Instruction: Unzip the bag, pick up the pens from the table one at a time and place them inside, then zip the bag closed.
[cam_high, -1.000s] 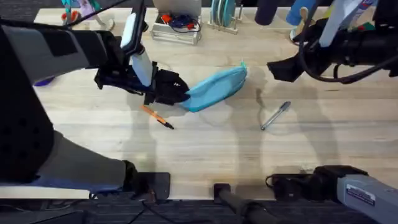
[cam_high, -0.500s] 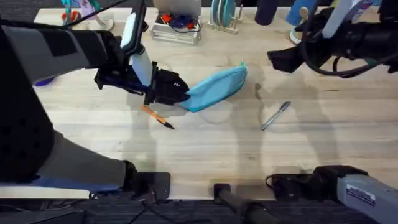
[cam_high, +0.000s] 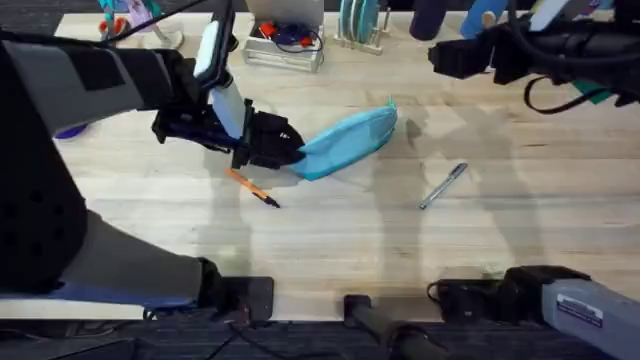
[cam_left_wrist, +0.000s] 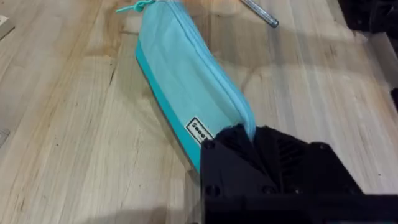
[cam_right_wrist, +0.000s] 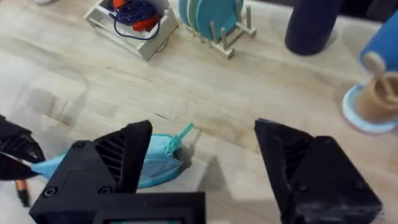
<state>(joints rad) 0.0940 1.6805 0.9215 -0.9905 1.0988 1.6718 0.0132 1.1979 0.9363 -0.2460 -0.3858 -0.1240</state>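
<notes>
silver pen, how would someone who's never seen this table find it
On the light wooden table, look to the right of the light blue bag. The silver pen lies there alone on bare wood, angled diagonally. It is grey and metallic, unlike the orange pen, which lies by the left gripper.

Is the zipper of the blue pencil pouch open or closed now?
Closed. In the left wrist view, the zipper line runs shut along the pencil pouch, no dark lining shows, and the pull tab sits at the far end.

Even, bright light was cast from above, soft shadows were thrown on the table (cam_high: 330, 240), near arm parts were blurred, no glare was seen.
</notes>
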